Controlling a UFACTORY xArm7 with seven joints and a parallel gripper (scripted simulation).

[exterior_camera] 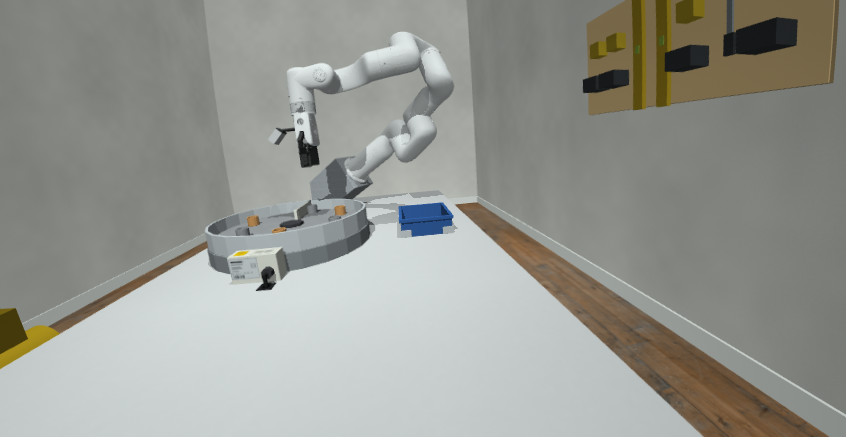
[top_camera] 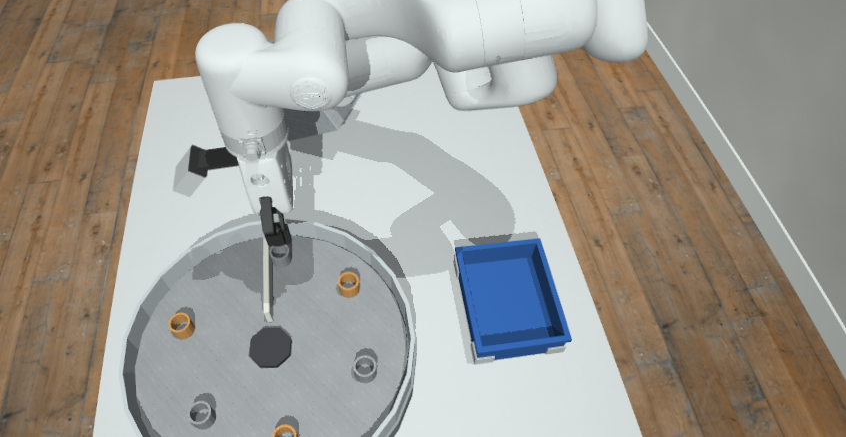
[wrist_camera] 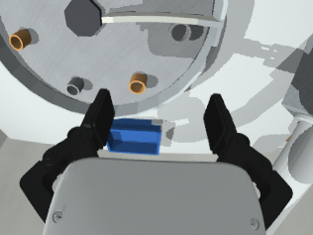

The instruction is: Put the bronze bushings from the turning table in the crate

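Observation:
The round grey turning table (top_camera: 319,328) (exterior_camera: 307,239) (wrist_camera: 47,65) carries three bronze bushings (top_camera: 349,283) (top_camera: 181,325) (top_camera: 284,431) and three steel bushings (top_camera: 364,366) (top_camera: 202,412) (top_camera: 281,254). In the wrist view two bronze bushings (wrist_camera: 137,83) (wrist_camera: 20,40) and two steel bushings (wrist_camera: 78,85) (wrist_camera: 179,32) show. The blue crate (top_camera: 508,298) (exterior_camera: 424,216) (wrist_camera: 135,137) stands empty to the right of the table. My gripper (top_camera: 276,239) (exterior_camera: 307,159) (wrist_camera: 159,102) is open and empty. It hangs well above the back part of the table, over one steel bushing.
A black hub (top_camera: 270,346) (wrist_camera: 81,16) sits at the table's centre, with a white bar (top_camera: 266,283) (wrist_camera: 157,20) running from it to the rim. A control box (exterior_camera: 257,262) stands in front of the table. The arm's base (exterior_camera: 334,183) is behind it.

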